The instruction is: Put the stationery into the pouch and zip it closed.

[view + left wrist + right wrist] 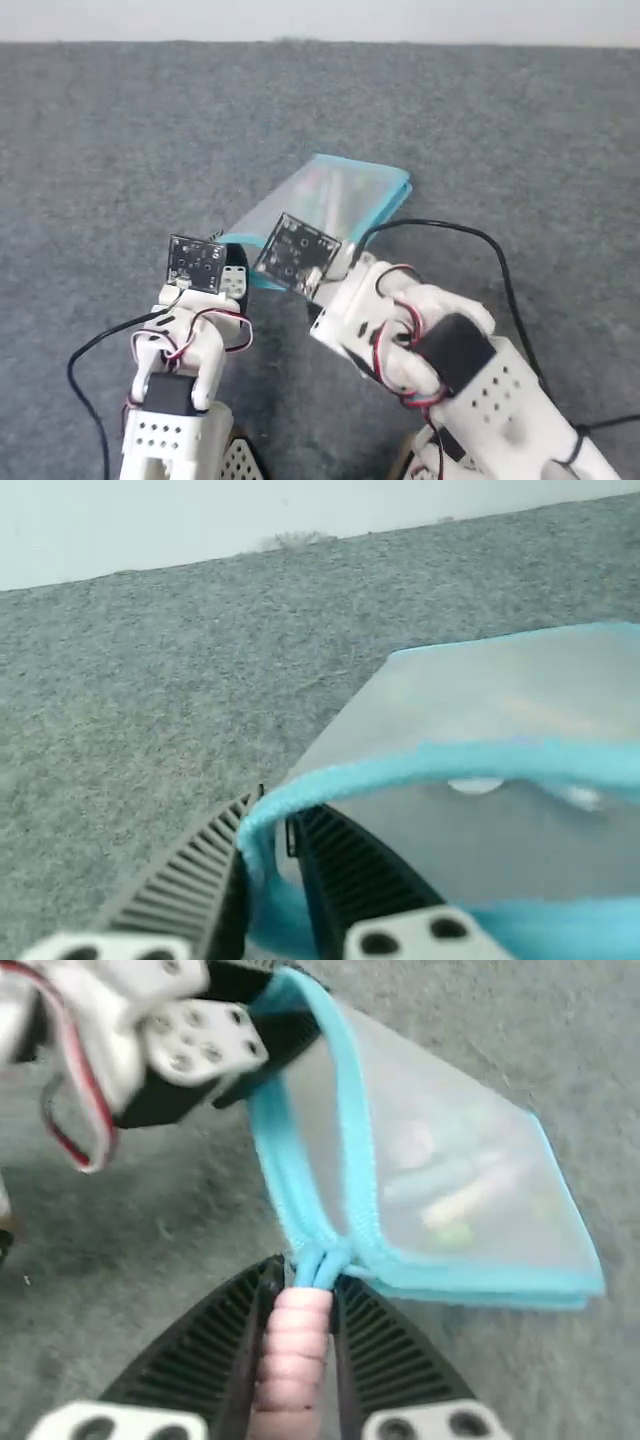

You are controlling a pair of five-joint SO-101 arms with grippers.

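Observation:
The translucent pouch (335, 195) with blue edging lies in the middle of the grey mat, and stationery (450, 1195) shows faintly through its side. My left gripper (270, 815) is shut on the pouch's blue rim (262, 870) at the near end. My right gripper (305, 1275) is shut on the pink zipper pull (295, 1345), right at the end of the blue zip (320, 1255). In the right wrist view the left gripper (250, 1055) holds the pouch's other corner. From above, both arms meet at the pouch's near end (270, 270).
Grey carpet-like mat (120, 140) covers the table all around the pouch, running to a pale wall (320, 20) at the back. Cables (480, 240) trail from both arms near the front.

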